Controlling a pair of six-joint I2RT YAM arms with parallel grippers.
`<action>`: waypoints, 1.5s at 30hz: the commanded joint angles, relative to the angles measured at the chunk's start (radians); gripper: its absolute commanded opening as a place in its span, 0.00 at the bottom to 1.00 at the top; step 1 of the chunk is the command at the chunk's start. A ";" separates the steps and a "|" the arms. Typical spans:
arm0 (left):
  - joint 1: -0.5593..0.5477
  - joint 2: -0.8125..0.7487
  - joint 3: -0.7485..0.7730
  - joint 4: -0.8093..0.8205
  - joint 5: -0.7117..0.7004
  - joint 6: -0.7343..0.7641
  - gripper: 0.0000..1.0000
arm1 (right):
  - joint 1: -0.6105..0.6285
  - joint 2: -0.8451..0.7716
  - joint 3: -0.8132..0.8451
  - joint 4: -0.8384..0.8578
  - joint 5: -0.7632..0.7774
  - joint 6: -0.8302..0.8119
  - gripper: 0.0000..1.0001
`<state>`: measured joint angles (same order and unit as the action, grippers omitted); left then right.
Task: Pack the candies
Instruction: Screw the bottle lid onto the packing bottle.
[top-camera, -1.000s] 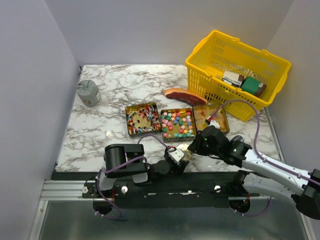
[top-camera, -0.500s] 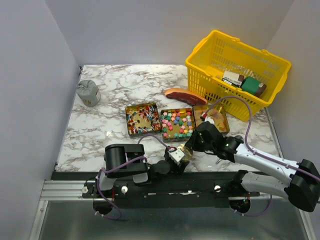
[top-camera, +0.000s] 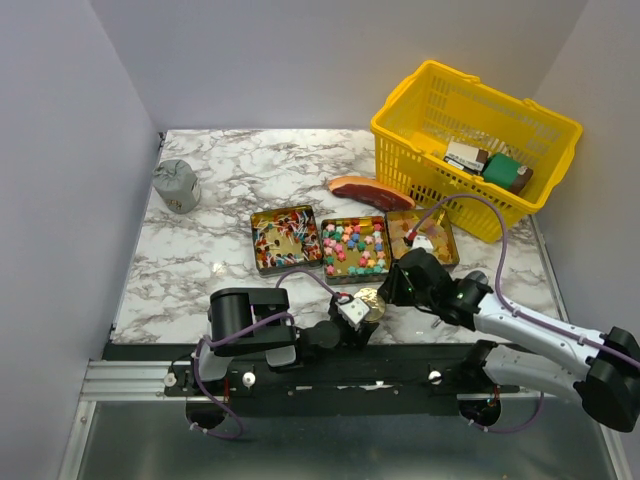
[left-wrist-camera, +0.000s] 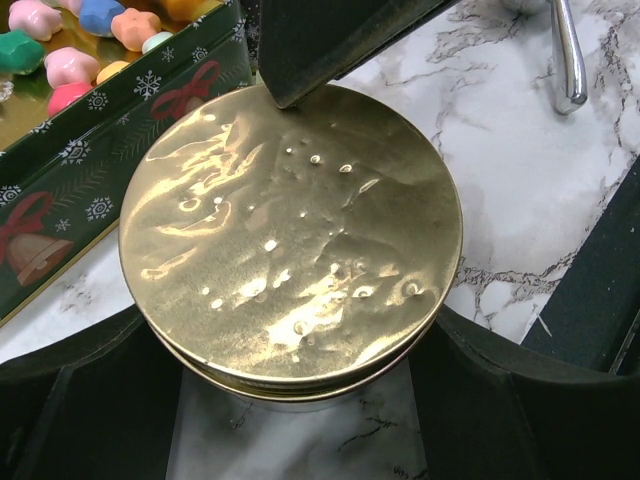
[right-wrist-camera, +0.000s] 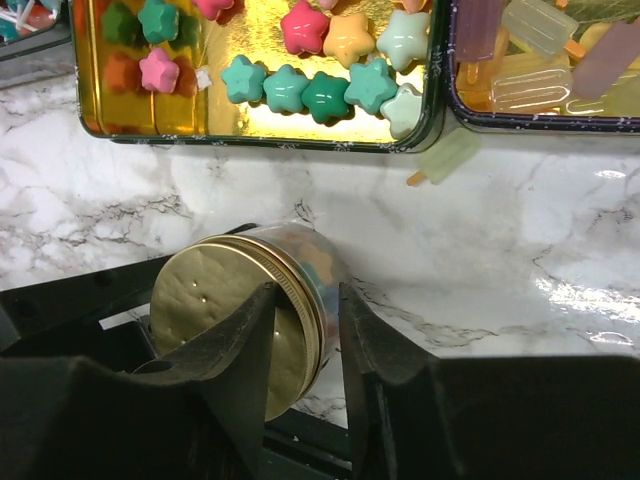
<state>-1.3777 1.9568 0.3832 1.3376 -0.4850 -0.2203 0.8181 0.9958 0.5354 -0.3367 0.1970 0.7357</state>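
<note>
Three open tins hold the candies: red, blue and white wrapped pieces (top-camera: 285, 238), pastel stars (top-camera: 354, 248) (right-wrist-camera: 320, 85), and translucent yellow-orange pieces (top-camera: 420, 235) (right-wrist-camera: 540, 60). One pale piece (right-wrist-camera: 445, 160) lies loose on the marble below the tins. A glass jar with a gold lid (top-camera: 367, 303) (left-wrist-camera: 290, 235) stands upright near the table's front edge. My left gripper (top-camera: 358, 310) (left-wrist-camera: 295, 340) is shut on the jar's body. My right gripper (top-camera: 392, 292) (right-wrist-camera: 307, 295) stands partly open, one finger across the lid face (right-wrist-camera: 200, 310) and the other beside the glass.
A yellow mesh basket (top-camera: 470, 130) with boxed packets stands at the back right. A reddish-brown steak-shaped slab (top-camera: 357, 188) lies behind the tins. A grey pouch (top-camera: 177, 185) sits at the far left.
My right gripper edged left towards the jar lid, then back a little, and its jaws narrowed and widened again. The left gripper and jar stayed put.
</note>
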 joint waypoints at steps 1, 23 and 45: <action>-0.015 0.045 0.000 -0.107 0.045 -0.048 0.50 | -0.002 0.035 -0.020 -0.044 -0.014 -0.053 0.33; 0.026 0.054 0.069 -0.271 0.022 -0.096 0.50 | -0.004 -0.108 -0.324 0.047 -0.389 0.077 0.01; 0.108 0.074 0.103 -0.365 0.071 -0.120 0.51 | -0.002 -0.387 -0.384 -0.149 -0.401 0.172 0.01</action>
<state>-1.3430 1.9491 0.4667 1.2049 -0.4107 -0.2237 0.7555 0.5964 0.2066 -0.1219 0.1146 0.8463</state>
